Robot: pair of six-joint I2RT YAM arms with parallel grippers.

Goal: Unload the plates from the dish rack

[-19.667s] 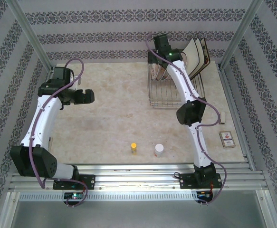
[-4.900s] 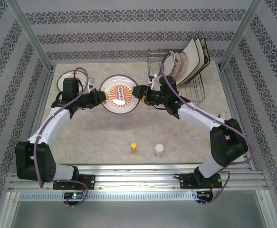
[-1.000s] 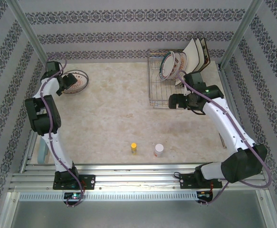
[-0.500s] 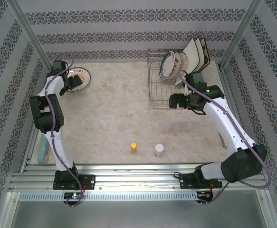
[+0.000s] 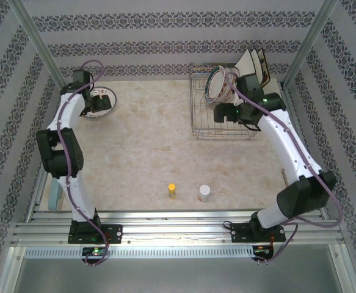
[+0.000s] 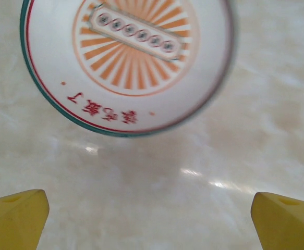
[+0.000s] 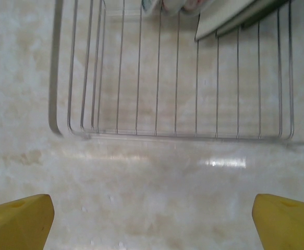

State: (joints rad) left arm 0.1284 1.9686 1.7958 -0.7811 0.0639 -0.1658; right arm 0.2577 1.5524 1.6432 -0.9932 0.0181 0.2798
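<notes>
Plate [image 6: 125,62] flat on table [image 6: 256,130] — left tool [image 6: 152,219] spread wide, not touching.

White plate [image 6: 125,62] w/ orange sunburst, teal rim

White-shelled left arm [image 5: 68,119] and white-shelled right arm [image 5: 287,143] are both running glossy rounded link covers between chunky black joint housings [image 5: 57,151]. Thin purple cables [image 5: 94,63] are looping outside the links on each arm. Black boxy base blocks [image 5: 91,232] are carrying each arm at the bottom. A small green LED [image 5: 264,101] is glowing on the right arm's upper housing. Left gripper [image 6: 150,220] and right gripper [image 7: 152,221] are showing blunt yellow wedge fingertips [image 6: 13,219] in the wrist views; gripper bodies are reading black from the top view.
</notes>
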